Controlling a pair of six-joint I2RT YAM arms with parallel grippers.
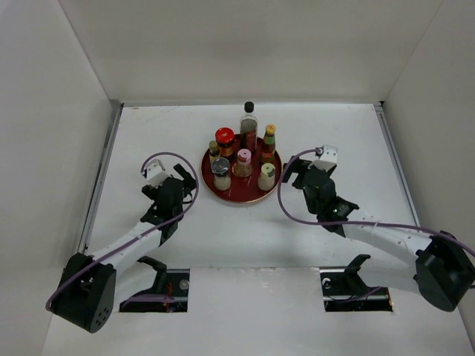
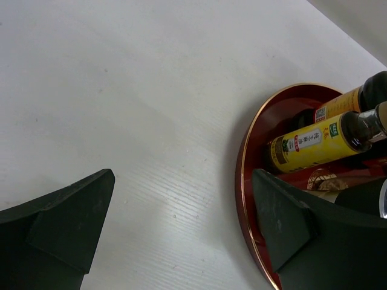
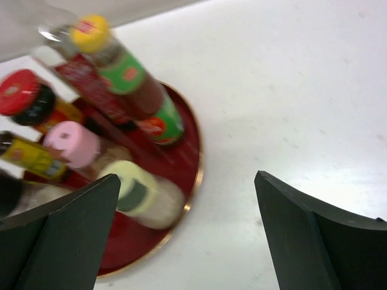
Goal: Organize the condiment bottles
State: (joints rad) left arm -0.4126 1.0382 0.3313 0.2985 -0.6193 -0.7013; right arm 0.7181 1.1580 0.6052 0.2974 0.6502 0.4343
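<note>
Dark-red tray [image 1: 241, 202] carries all seven condiment bottles [image 1: 243, 162], clustered upright. Left pincer [image 1: 187, 183] and right pincer [image 1: 288, 175] flank tray, both wide apart, gripping nothing; sorting looks finished.

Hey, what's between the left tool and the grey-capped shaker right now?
Between the left tool and the grey-capped shaker there is only a narrow strip of bare table and the dark-red tray rim, as the top view shows.

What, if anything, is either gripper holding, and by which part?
Nothing is held. The left gripper and right gripper both stand open, one on each side of the dark-red tray.
</note>
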